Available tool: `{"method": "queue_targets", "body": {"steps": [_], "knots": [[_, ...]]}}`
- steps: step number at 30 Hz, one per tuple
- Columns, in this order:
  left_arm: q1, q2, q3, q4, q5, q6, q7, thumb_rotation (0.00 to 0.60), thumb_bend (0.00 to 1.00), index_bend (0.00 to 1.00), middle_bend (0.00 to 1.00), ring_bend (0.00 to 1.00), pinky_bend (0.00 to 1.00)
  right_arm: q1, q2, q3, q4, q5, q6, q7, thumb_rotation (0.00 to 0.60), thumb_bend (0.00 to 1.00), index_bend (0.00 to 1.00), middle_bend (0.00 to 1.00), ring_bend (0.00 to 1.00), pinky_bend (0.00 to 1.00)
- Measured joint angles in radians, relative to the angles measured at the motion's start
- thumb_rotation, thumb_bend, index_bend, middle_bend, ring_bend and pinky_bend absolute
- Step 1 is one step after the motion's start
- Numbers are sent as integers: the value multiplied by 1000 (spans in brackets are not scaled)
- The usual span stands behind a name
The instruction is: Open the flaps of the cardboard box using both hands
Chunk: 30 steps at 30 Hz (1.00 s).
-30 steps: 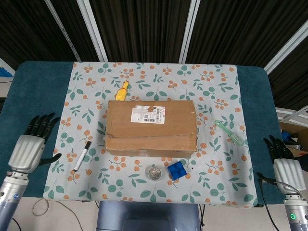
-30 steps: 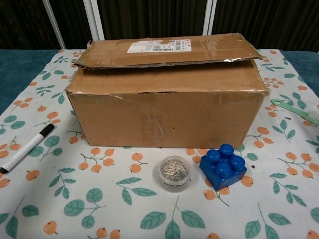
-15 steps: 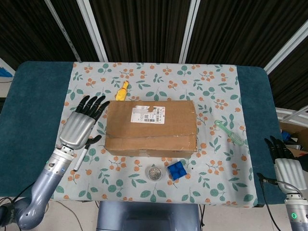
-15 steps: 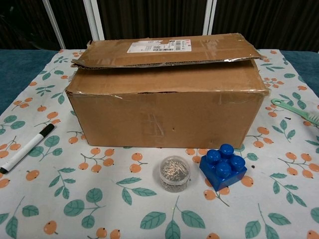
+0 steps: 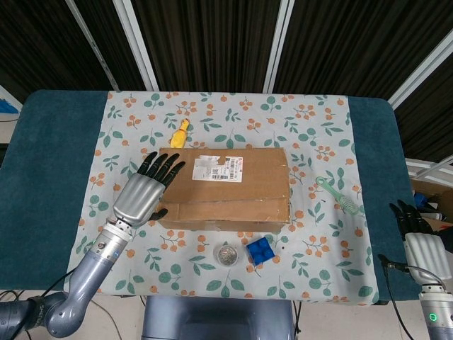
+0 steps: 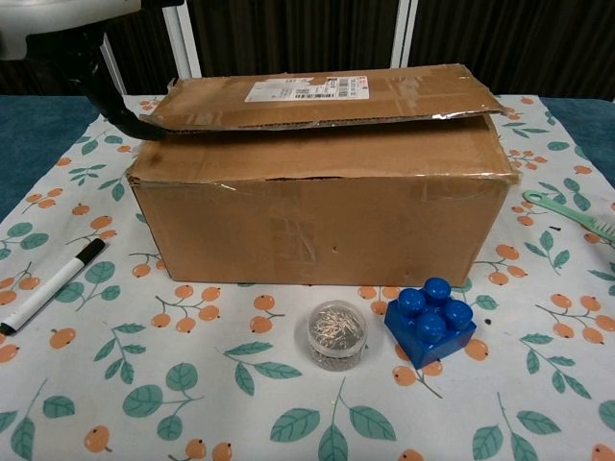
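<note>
Cardboard box (image 5: 223, 185), brown and corrugated, sits at the middle of the table on a cloth (image 5: 311, 127) printed with orange berries and green leaves. It is a rectangular carton whose long axis runs left to right, one long side wall facing the near edge. Its skin is creased and scuffed, with clear tape showing on the front wall in the chest view. A white shipping label (image 6: 306, 88) lies on the far top flap (image 6: 327, 96), whose ragged near edge stands slightly lifted above the near flap (image 6: 317, 154) below it. The left hand (image 5: 145, 190), silver-backed with black fingers (image 5: 164, 166), hovers at the box's left end with the fingers spread apart over the top's left edge, holding nothing; in the chest view its dark thumb (image 6: 115, 101) reaches the left corner of the lifted flap. The right hand (image 5: 419, 241) rests well apart off the right side of the table, fingers loosely extended and empty. Near the box stand a round clear jar of pins (image 6: 336, 334) and a blue studded block (image 6: 430, 320); a black-and-white marker (image 6: 50, 285) lies near left, a green brush (image 5: 338, 195) right, a yellow toy (image 5: 181, 133) far left.
</note>
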Motion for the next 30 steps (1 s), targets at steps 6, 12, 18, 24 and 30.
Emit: {"method": "queue_targets", "body": {"steps": [6,12,18,24,30], "knots": [[-32,-43,4,54,-12,1,3,600,127,0,0,0,0,0,1,-1,-3,-1,0,1,600,129,0,0,0,193],[-62,-82,7,108,-7,-3,9,600,195,0,0,0,0,0,1,-1,-4,2,-3,3,600,129,0,0,0,193],[-84,-124,5,171,27,4,-11,600,219,0,0,0,1,0,4,0,-9,8,-6,9,600,130,0,0,0,193],[-114,-153,-15,243,92,22,-46,600,247,0,0,0,1,0,5,0,-12,15,-11,12,600,130,0,0,0,193],[-145,-152,-71,296,107,37,-71,600,246,0,0,0,1,1,8,0,-19,22,-20,17,600,131,0,0,0,193]]}}
